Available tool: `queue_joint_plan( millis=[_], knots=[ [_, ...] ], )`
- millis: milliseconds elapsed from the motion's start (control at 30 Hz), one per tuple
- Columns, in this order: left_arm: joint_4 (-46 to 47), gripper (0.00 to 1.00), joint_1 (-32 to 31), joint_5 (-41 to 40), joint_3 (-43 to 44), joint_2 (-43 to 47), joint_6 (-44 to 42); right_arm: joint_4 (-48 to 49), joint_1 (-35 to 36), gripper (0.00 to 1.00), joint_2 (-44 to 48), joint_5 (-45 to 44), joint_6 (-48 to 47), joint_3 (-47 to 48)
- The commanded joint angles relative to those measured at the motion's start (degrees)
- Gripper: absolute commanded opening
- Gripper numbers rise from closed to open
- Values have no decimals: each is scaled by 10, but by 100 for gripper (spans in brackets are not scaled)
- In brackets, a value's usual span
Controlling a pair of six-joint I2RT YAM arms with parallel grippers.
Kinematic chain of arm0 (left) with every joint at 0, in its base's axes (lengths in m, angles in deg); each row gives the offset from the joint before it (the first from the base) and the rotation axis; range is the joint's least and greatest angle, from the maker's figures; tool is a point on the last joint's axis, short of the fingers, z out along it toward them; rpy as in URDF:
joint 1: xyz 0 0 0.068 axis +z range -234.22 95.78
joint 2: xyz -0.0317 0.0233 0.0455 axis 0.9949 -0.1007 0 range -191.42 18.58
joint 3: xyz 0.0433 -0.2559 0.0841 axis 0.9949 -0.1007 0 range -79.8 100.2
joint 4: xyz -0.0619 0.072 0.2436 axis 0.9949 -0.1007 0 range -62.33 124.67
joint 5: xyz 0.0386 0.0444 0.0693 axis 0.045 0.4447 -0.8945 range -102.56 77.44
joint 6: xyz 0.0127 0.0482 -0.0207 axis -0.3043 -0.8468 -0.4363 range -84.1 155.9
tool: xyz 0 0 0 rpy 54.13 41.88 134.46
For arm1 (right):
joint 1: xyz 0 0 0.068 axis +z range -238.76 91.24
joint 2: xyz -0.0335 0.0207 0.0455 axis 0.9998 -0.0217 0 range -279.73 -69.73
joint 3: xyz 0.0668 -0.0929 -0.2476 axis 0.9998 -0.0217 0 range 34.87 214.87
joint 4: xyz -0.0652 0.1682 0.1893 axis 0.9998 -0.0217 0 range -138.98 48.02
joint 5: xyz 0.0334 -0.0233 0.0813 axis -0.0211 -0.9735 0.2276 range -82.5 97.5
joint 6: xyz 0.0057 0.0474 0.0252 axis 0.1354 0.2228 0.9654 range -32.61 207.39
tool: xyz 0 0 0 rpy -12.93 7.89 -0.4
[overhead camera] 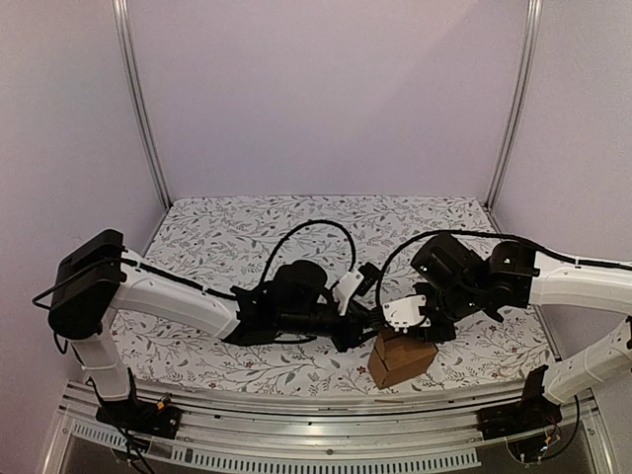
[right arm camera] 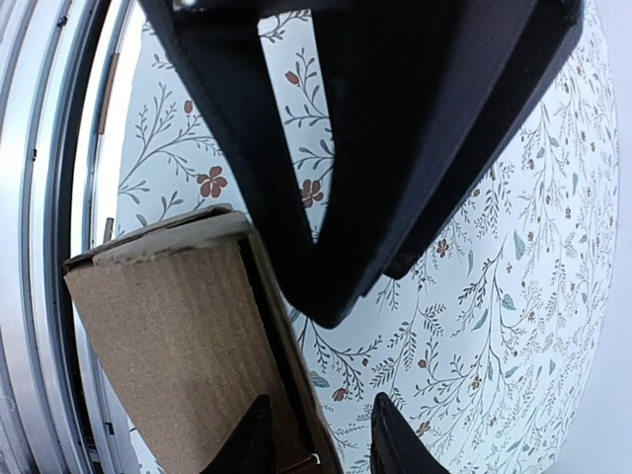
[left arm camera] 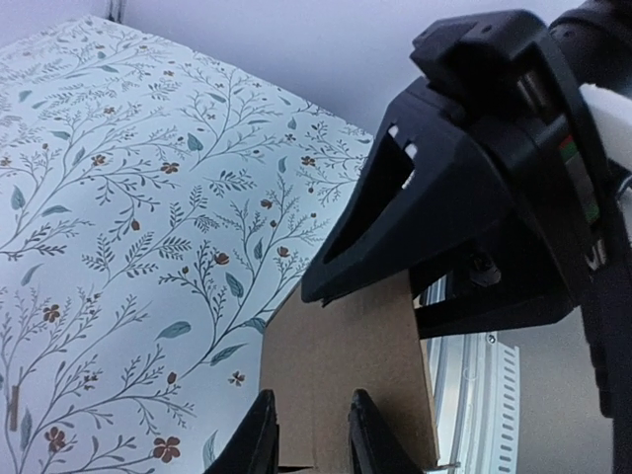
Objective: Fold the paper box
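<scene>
The paper box (overhead camera: 400,359) is a small brown cardboard cuboid standing near the table's front edge, between the two arms. My left gripper (overhead camera: 363,333) reaches it from the left. In the left wrist view its fingers (left arm camera: 259,436) lie over a flat brown panel of the paper box (left arm camera: 346,355), a narrow gap between them, mostly closed. My right gripper (overhead camera: 413,326) comes down on the box from the right. In the right wrist view the right gripper (right arm camera: 318,442) is open and straddles one upright wall of the paper box (right arm camera: 168,326), one finger over the cardboard, the other over the tablecloth.
A floral tablecloth (overhead camera: 237,237) covers the table. A metal rail (overhead camera: 296,410) runs along the front edge just in front of the box. The two gripper heads nearly touch above the box. Frame posts (overhead camera: 138,99) stand at the back corners.
</scene>
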State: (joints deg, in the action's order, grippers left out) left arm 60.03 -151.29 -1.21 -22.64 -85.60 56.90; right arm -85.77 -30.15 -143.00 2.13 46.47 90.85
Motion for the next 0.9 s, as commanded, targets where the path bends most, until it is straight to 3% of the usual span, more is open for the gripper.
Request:
queue_joint_plan(
  millis=[0,200,300,400,600,767,867],
  knots=[
    [-16,25,-10,-6,3,-2,-12,-33,-9,34,19,46,8,20],
    [-19,28,-10,-20,1,11,-15,-57,-11,36,30,77,2,27],
    [-24,28,-7,-25,2,17,-18,-64,-11,30,35,75,-2,32],
    [-26,28,-5,-25,2,19,-18,-67,-11,18,38,69,-9,32],
    [-29,28,-3,-25,2,22,-17,-62,-11,18,44,32,-13,26],
    [-37,28,0,-30,-1,36,-17,-64,-11,2,51,24,-18,31],
    [-40,29,5,-40,-15,52,-17,-56,-11,0,44,24,-26,28]
  ],
)
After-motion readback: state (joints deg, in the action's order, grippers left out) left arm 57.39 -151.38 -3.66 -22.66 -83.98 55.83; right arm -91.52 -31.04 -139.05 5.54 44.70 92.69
